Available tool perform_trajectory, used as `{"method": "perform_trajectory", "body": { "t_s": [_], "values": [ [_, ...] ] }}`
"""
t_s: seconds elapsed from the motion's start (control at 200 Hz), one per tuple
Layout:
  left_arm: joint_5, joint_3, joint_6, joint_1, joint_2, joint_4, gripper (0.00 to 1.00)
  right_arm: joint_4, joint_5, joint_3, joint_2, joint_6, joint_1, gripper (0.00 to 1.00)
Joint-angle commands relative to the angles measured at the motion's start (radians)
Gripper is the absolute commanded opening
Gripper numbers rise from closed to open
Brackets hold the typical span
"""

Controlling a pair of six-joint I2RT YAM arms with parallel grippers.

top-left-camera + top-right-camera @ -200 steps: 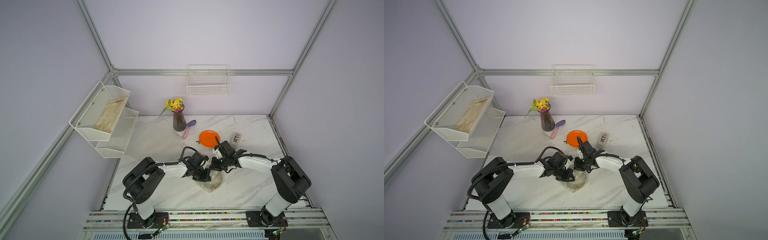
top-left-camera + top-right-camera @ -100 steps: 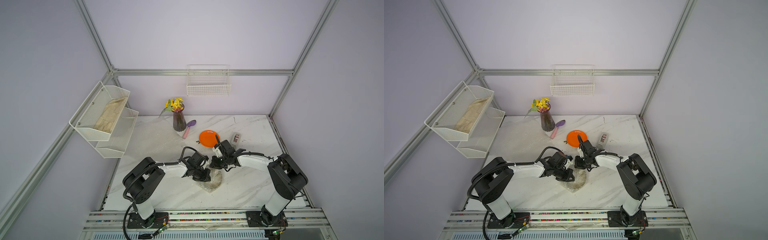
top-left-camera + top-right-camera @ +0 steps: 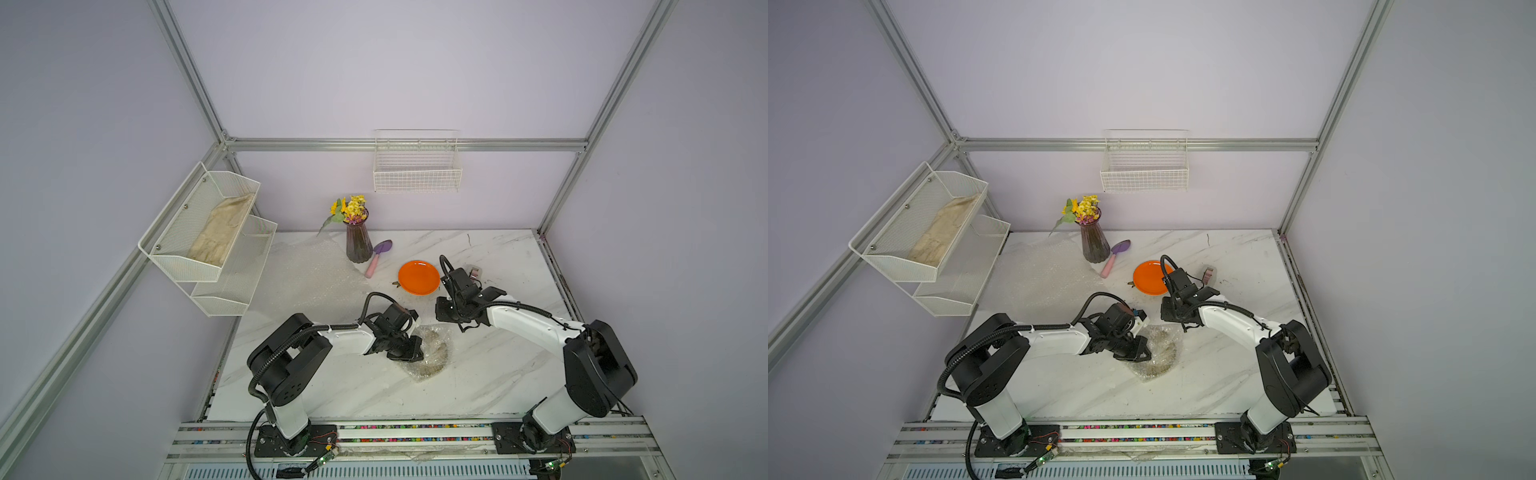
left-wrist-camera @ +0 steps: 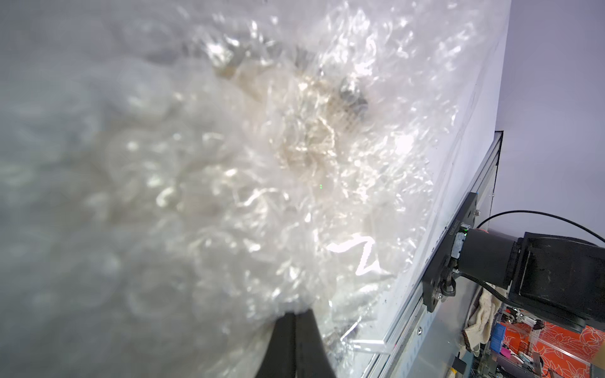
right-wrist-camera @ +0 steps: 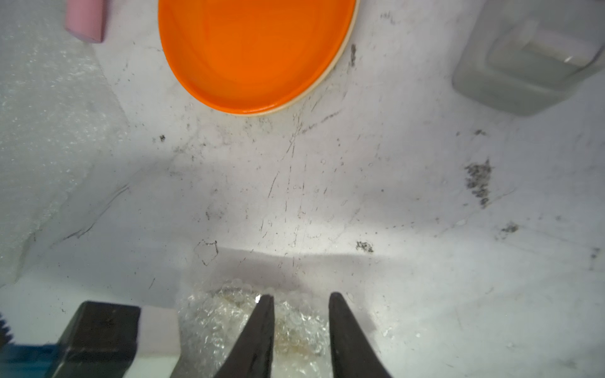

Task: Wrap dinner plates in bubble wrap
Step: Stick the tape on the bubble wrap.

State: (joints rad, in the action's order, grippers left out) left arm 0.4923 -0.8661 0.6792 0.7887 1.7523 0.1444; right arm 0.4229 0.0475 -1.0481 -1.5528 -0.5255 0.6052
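Observation:
A crinkled bundle of bubble wrap [image 3: 433,353] lies at the table's front middle. A yellowish plate with dark marks [image 4: 311,131] shows faintly through it. My left gripper [image 4: 296,315] is shut on a fold of this wrap, at the bundle's left side [image 3: 415,347]. My right gripper [image 5: 299,297] stands open just above the bundle's far edge [image 5: 294,327], holding nothing. In both top views it hangs between the bundle and the orange plate [image 3: 419,277]. That bare plate [image 5: 255,55] sits unwrapped behind it. A flat bubble wrap sheet [image 3: 311,274] lies at the back left.
A grey tape dispenser [image 3: 475,272] stands right of the orange plate. A vase of flowers [image 3: 358,245] and a purple trowel with a pink handle [image 3: 378,257] stand at the back. A wire shelf [image 3: 208,241] hangs left, and a wire basket [image 3: 417,166] hangs on the back wall.
My right gripper has opened, let go of the bubble wrap and pulled back a little toward the orange plate. The left gripper has kept its hold in place.

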Motion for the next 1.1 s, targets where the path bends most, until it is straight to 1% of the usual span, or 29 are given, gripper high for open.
{"method": "perform_trajectory", "body": {
  "t_s": [0.0, 0.065, 0.1, 0.135, 0.16, 0.24, 0.31, 0.33, 0.37, 0.43, 0.53, 0.565, 0.615, 0.655, 0.715, 0.785, 0.855, 0.905, 0.945, 1.045, 1.09],
  "values": [
    [-0.040, 0.058, -0.004, 0.015, 0.058, 0.149, 0.04, 0.030, 0.198, 0.054, 0.046, -0.037, 0.005, 0.19],
    [-0.040, 0.060, -0.003, 0.017, 0.058, 0.150, 0.04, -0.087, 0.381, 0.120, 0.059, -0.102, 0.004, 0.09],
    [-0.040, 0.061, -0.003, 0.017, 0.058, 0.149, 0.04, -0.153, 0.455, 0.150, 0.062, -0.141, 0.004, 0.04],
    [-0.038, 0.061, -0.002, 0.017, 0.057, 0.149, 0.04, -0.215, 0.502, 0.175, 0.058, -0.172, 0.004, 0.00],
    [-0.038, 0.062, -0.003, 0.016, 0.058, 0.147, 0.04, -0.234, 0.512, 0.183, 0.053, -0.183, 0.002, 0.00],
    [-0.038, 0.062, -0.003, 0.017, 0.055, 0.149, 0.04, -0.248, 0.500, 0.195, 0.014, -0.177, -0.011, 0.00],
    [-0.040, 0.062, -0.002, 0.017, 0.055, 0.148, 0.04, -0.296, 0.510, 0.232, -0.039, -0.184, -0.039, 0.00],
    [-0.040, 0.061, -0.003, 0.017, 0.054, 0.148, 0.04, -0.294, 0.493, 0.237, -0.056, -0.187, -0.045, 0.00],
    [-0.040, 0.063, -0.003, 0.017, 0.054, 0.148, 0.04, -0.256, 0.425, 0.236, -0.082, -0.186, -0.051, 0.00],
    [-0.041, 0.063, -0.001, 0.017, 0.053, 0.147, 0.04, -0.177, 0.328, 0.214, -0.104, -0.119, -0.057, 0.00],
    [-0.039, 0.063, -0.001, 0.017, 0.055, 0.148, 0.04, -0.128, 0.320, 0.176, -0.115, -0.073, -0.071, 0.00],
    [-0.037, 0.064, 0.000, 0.017, 0.056, 0.147, 0.04, -0.079, 0.307, 0.157, -0.094, -0.038, -0.070, 0.00],
    [-0.037, 0.064, -0.002, 0.015, 0.056, 0.148, 0.04, -0.032, 0.289, 0.141, -0.045, -0.025, -0.071, 0.00],
    [-0.038, 0.062, -0.001, 0.017, 0.055, 0.148, 0.04, -0.020, 0.306, 0.141, -0.003, -0.033, -0.071, 0.00],
    [-0.037, 0.062, -0.003, 0.017, 0.055, 0.148, 0.04, -0.055, 0.400, 0.175, 0.043, -0.068, -0.067, 0.00],
    [-0.036, 0.062, -0.003, 0.017, 0.058, 0.146, 0.04, -0.130, 0.531, 0.234, 0.048, -0.135, -0.048, 0.00],
    [-0.035, 0.062, 0.000, 0.015, 0.061, 0.149, 0.04, -0.176, 0.581, 0.285, 0.034, -0.163, -0.020, 0.00],
    [-0.036, 0.062, 0.000, 0.017, 0.061, 0.149, 0.04, -0.204, 0.592, 0.321, 0.023, -0.177, -0.016, 0.00],
    [-0.035, 0.064, -0.001, 0.017, 0.059, 0.148, 0.04, -0.186, 0.588, 0.329, 0.008, -0.167, -0.016, 0.00],
    [-0.037, 0.062, -0.001, 0.016, 0.061, 0.149, 0.04, -0.060, 0.493, 0.286, -0.027, -0.085, -0.016, 0.00],
    [-0.035, 0.062, -0.001, 0.017, 0.064, 0.149, 0.04, -0.002, 0.446, 0.270, -0.019, -0.063, -0.017, 0.00]
  ]
}}
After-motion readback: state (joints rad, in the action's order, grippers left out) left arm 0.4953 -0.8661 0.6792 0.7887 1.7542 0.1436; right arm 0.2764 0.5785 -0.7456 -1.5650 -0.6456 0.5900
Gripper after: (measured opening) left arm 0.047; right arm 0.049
